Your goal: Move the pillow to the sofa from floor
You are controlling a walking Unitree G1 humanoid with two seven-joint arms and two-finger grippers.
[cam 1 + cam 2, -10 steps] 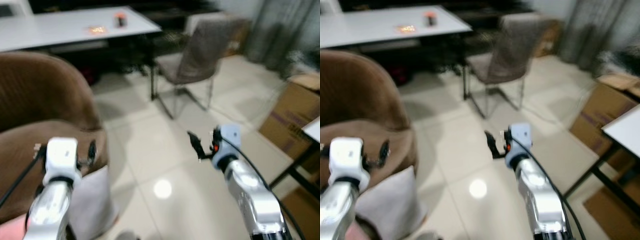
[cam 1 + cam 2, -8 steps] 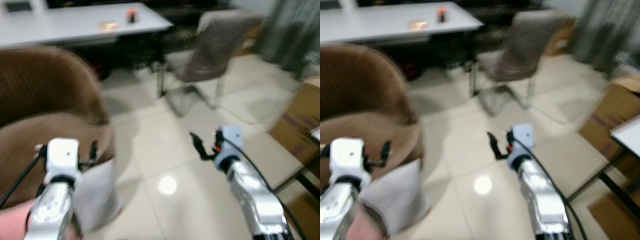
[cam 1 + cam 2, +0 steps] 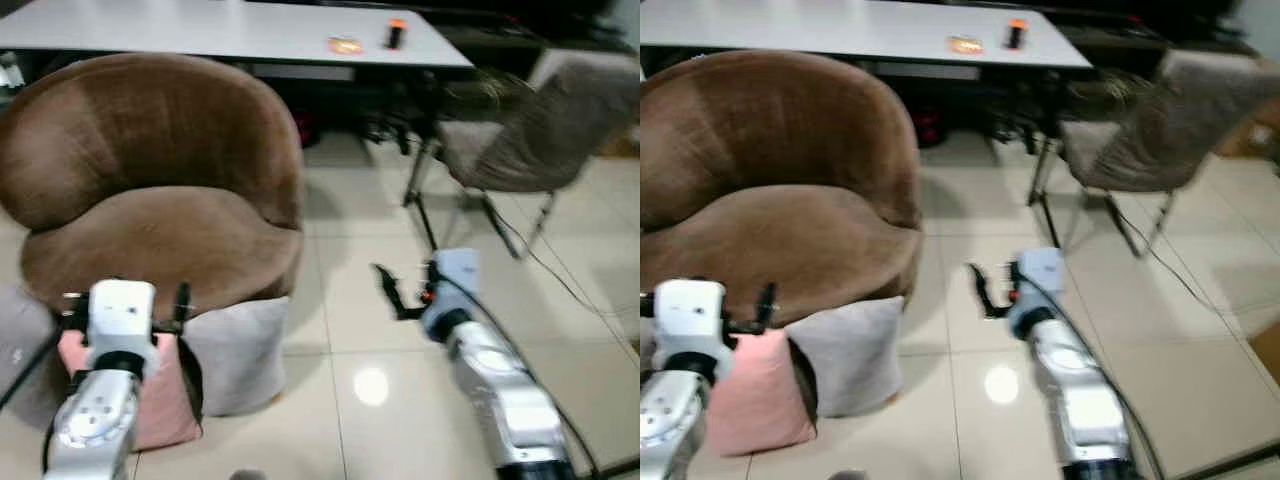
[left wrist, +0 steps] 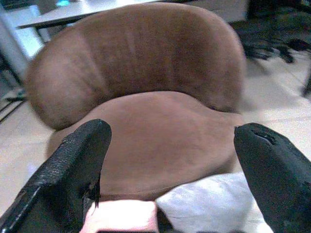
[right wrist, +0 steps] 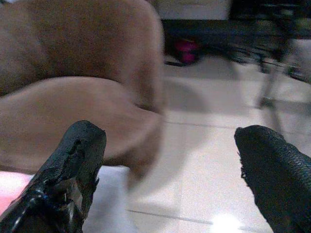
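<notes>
Here the grey pillow and pink pillow lean on the floor at six o'clock of the brown sofa. Both hands, left hand and right hand, hover spread wide, holding nothing. Approach step; next, reach down and grip one.

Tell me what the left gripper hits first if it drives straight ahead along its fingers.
Probably the brown sofa: the left gripper is open and aimed at its seat cushion. The pink pillow and grey pillow sit just below that line, so a slight dip would meet them first; depth is unclear.
</notes>
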